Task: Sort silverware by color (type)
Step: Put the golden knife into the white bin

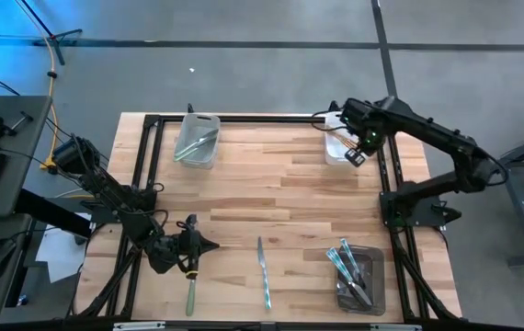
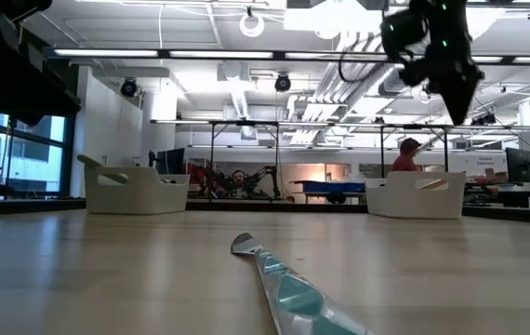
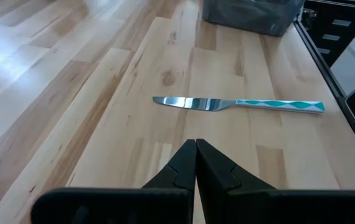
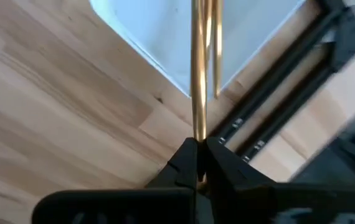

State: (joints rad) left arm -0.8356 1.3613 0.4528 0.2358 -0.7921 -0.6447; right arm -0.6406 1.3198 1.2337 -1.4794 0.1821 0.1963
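My right gripper (image 1: 355, 156) hangs over the white bin (image 1: 338, 147) at the table's far right corner, shut on a gold-bronze piece of silverware (image 4: 198, 74). My left gripper (image 3: 195, 144) is shut and holds nothing, low over the near left part of the table. Beyond its tips a knife with a teal-and-white handle (image 3: 240, 104) lies flat on the wood, also seen as the knife (image 1: 263, 271) from above. A green-handled piece (image 1: 189, 292) lies near the left gripper. The clear bin (image 1: 196, 140) and the grey bin (image 1: 358, 276) hold more silverware. My right gripper pinches the gold-bronze piece by one end (image 4: 197, 138) between its two fingers. The fingers point down from above, and the piece sticks out sideways from them. It hangs lifted clear, its free end (image 4: 200, 18) over the white bin's inside.
A black frame rail (image 1: 391, 175) runs along the table's right edge beside the white bin. In the low view two white bins (image 2: 135, 194) (image 2: 421, 195) stand at the far edge, with a person in red (image 2: 404, 156) in the room behind. Bare wood spans the table's middle (image 1: 280, 184).
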